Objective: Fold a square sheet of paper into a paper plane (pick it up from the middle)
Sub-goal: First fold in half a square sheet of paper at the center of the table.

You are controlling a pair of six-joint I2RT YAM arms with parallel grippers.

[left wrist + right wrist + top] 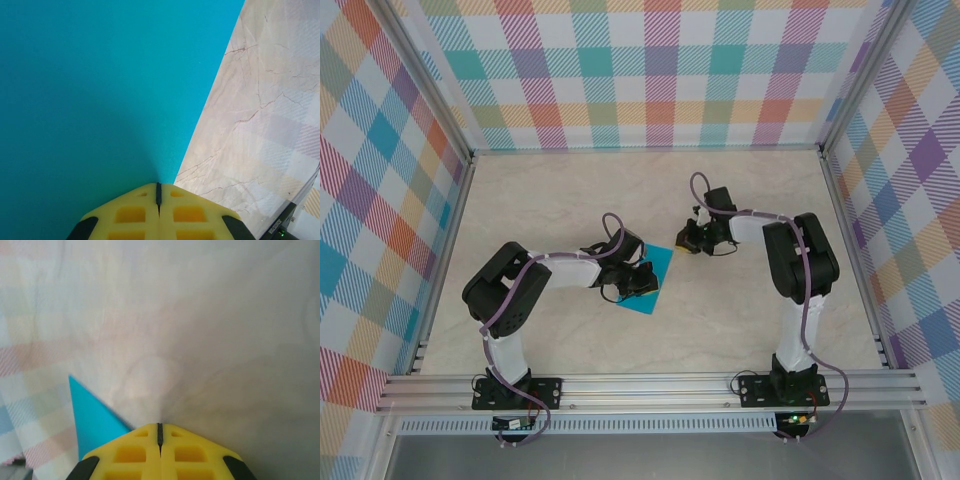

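Pincers from above: the left pincer [638,285] is over the square sheet of paper [660,263] mid-table [550,200], and the right pincer [688,240] is just beyond its far right corner. Left wrist: jaws pressed together over the flat sheet, near its right edge. Right wrist: jaws closed over bare table, with a sheet corner at the left.

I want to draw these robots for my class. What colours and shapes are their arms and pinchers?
The left arm and right arm are white tubes with chunky black joints on black base plates. A purple cable loops along each. The left gripper and right gripper have bright yellow fingers with square pockets and black side patches.
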